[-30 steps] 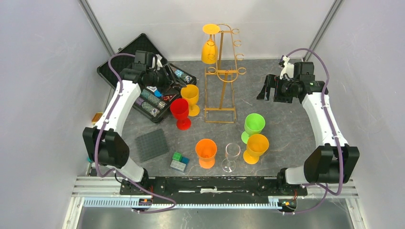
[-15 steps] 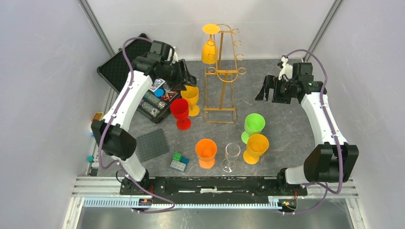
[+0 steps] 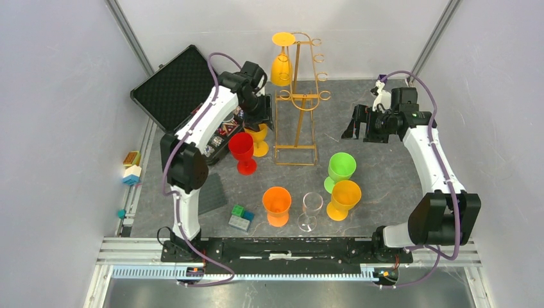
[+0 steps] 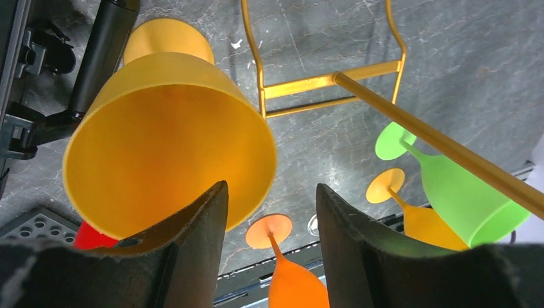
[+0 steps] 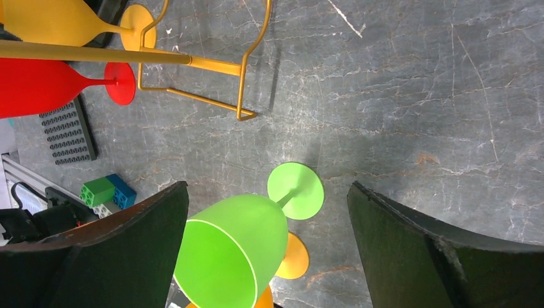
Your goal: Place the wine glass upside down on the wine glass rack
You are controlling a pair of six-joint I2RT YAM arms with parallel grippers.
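Wine glass rack (image 3: 296, 96): upright at the back middle of the grey table (image 3: 378, 173), its rectangular wire base flat on the surface
Hung yellow glass (image 3: 281, 67): upside down on the top loop of the rack's left side, foot uppermost
Yellow wine glass (image 3: 258, 136): upright on the table with its mouth up, just beside the left edge of the rack's base, not on the rack
Left gripper (image 4: 271, 192): pointing down right over the yellow wine glass, left of the rack; jaws about half apart and clamped on nothing; part of the glass's rim shows in the gap, and I cannot tell whether a finger touches it
Right gripper (image 5: 267, 186): in the air well to the right of the rack, jaws spread wide, empty
Red glass (image 3: 242, 146): upright, left of the rack's base, just past the yellow wine glass
Green glass (image 3: 341, 167): upright, right of the rack's base and nearer the arm bases
Orange glass (image 3: 277, 202), clear glass (image 3: 312, 206): upright, well in front of the rack
Black case (image 3: 170, 90): open, left of the rack
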